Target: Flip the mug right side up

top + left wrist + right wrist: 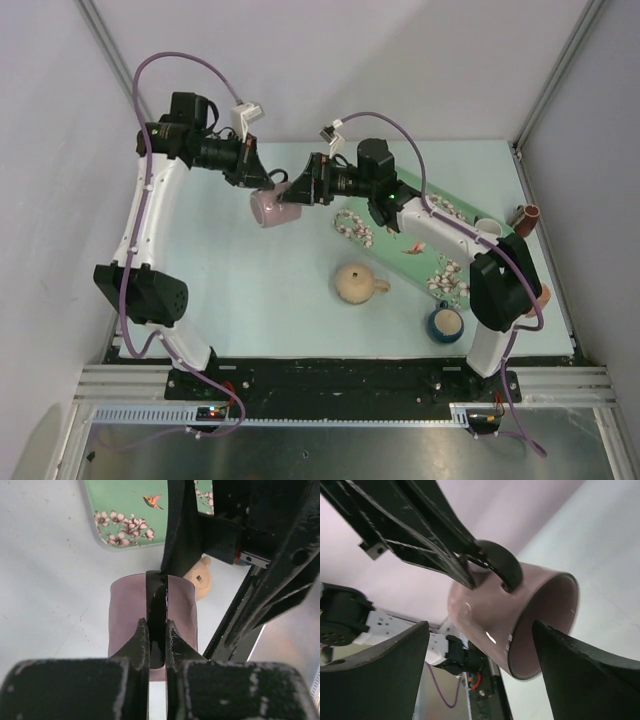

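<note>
i read bright, even overhead light with soft shadows. the right gripper (481, 627) fingers (375, 675) are out of focus; glare marks the mauve mug (485, 615).

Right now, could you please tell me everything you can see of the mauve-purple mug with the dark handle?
The mauve-purple glossy ceramic mug is a plain cylinder with a shiny dark loop handle. It lies tipped on its side, seemingly lifted over the far middle of the pale blue table, its empty mauve inside showing. The left pincer is shut on the handle; the right pincer stands open on either side, not touching.
</note>
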Controlling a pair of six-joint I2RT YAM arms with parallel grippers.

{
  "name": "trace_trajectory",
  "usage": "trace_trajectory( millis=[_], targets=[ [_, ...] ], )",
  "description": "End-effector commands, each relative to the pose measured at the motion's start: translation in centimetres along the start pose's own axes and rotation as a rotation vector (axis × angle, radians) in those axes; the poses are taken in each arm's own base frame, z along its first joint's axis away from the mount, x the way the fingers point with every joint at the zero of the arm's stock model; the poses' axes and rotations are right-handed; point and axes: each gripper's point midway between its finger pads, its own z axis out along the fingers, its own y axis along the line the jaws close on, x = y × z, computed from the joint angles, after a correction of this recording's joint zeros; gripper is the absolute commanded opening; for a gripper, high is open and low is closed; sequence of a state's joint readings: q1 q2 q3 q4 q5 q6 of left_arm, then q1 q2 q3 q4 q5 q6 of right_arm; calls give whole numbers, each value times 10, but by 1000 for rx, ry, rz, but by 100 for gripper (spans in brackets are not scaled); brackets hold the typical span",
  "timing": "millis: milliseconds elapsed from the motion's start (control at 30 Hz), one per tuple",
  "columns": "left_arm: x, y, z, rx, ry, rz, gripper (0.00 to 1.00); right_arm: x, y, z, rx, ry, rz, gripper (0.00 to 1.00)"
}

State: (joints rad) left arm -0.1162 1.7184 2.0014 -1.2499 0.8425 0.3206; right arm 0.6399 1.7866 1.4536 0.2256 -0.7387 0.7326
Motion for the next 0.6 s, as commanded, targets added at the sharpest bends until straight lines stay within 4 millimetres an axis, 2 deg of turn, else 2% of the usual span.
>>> trace_trajectory(
  millis=[0,133,200,233,300,333,400,500,567],
  targets=[
    [-36,-49,-26,99,-127,95,0,-9,55,11,-234,18,-22,74],
    [-47,-49,-32,65,-159,119,0,6,84,8,-404,124,-68,13],
    [-50,-45,-34,40,-165,118,2,3,79,2,-379,119,-82,3],
    [-52,-43,-35,22,-168,118,13,-3,70,-3,-337,98,-99,2],
    [-54,-26,-37,-75,-164,109,70,-16,42,-14,-191,54,-102,0],
    [-54,-12,-40,-161,-156,95,85,-27,24,-19,-83,10,-109,0],
    [-56,21,-51,-351,-150,71,96,-36,-28,-43,224,-21,-111,0],
    [-52,55,-68,-553,-137,41,99,-49,-99,-97,648,-39,-182,0],
    [-45,69,-73,-628,-116,29,99,-54,-137,-139,882,-27,-202,0]
  ],
)
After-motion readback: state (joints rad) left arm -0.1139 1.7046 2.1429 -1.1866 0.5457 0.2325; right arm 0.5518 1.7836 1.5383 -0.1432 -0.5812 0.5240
